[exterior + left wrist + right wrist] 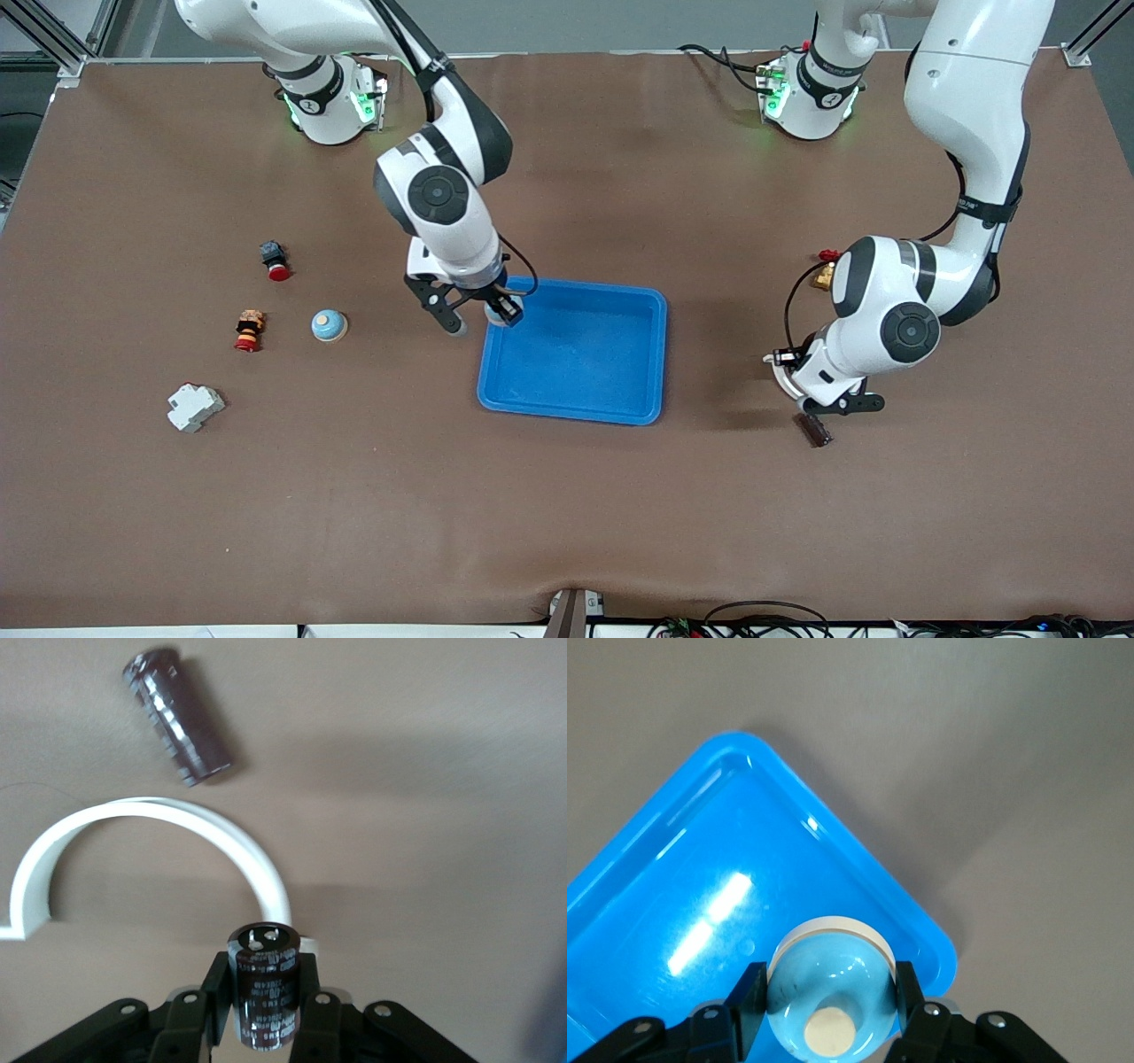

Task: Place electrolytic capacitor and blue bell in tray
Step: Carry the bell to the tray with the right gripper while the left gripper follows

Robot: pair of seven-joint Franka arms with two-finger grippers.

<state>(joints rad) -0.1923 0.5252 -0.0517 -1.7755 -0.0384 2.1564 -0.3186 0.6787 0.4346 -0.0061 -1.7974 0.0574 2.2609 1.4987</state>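
Observation:
The blue bell (831, 997), a light-blue dome with a cream knob, is held in my right gripper (829, 992), which is shut on it. It hangs over the corner of the bright-blue tray (673, 877) toward the right arm's end; in the front view that gripper (485, 317) is over the tray's (576, 403) rim. My left gripper (264, 981) is shut on a dark upright electrolytic capacitor (264, 992), just above the table toward the left arm's end (837, 406).
A second dark capacitor (813, 429) (177, 716) lies by a white ring (177, 815) under the left hand. Another blue bell (329, 325), a red-capped button (275, 260), a red-orange stacked part (250, 330) and a white breaker (195, 407) lie toward the right arm's end.

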